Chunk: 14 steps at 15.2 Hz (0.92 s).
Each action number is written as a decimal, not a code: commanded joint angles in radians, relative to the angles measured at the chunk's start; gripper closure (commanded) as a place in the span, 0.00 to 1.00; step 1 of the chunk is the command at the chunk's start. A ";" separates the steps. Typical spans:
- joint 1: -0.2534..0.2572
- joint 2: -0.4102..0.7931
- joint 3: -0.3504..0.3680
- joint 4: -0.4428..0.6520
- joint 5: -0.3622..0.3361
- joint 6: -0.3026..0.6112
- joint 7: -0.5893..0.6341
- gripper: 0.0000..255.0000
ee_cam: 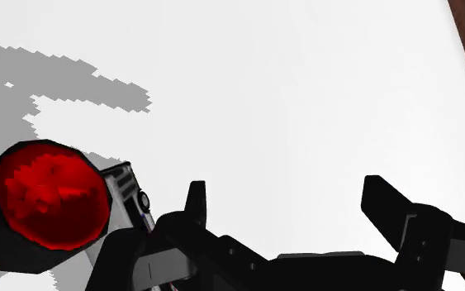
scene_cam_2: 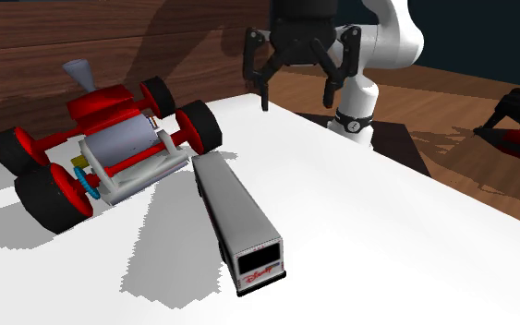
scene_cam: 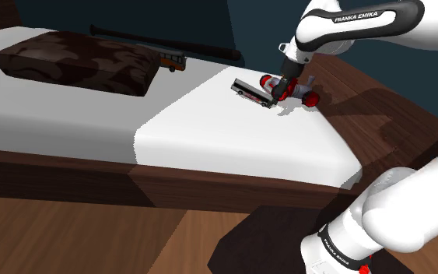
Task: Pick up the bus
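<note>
I see grey bus (scene_cam_2: pixel 236 217) nearest, lying on white bed (scene_cam_2: pixel 415 249) just beside red toy race car (scene_cam_2: pixel 110 148). Beyond race car, gripper (scene_cam_2: pixel 296 97) hovers, fingers spread, clasping nothing. Far from race car: dark pillow (scene_cam: pixel 77 62).

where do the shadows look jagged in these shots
Second exterior view: the grey shadows beside the bus and the red toy car have saw-toothed edges on the white bed. Wrist view: a stair-stepped grey shadow lies on the white surface beyond the open tool. Shoulder view: dimmer overall, with small grey shadows by the bus and a large jagged-edged one across the left part of the bed.
</note>
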 commanded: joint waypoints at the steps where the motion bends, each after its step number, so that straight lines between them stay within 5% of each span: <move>1: 0.005 0.069 -0.028 0.045 0.040 0.041 -0.071 0.00; 11: -0.038 0.456 -0.078 0.400 0.338 0.092 -0.422 0.00; 14: -0.046 0.481 -0.071 0.402 0.357 0.113 -0.442 0.00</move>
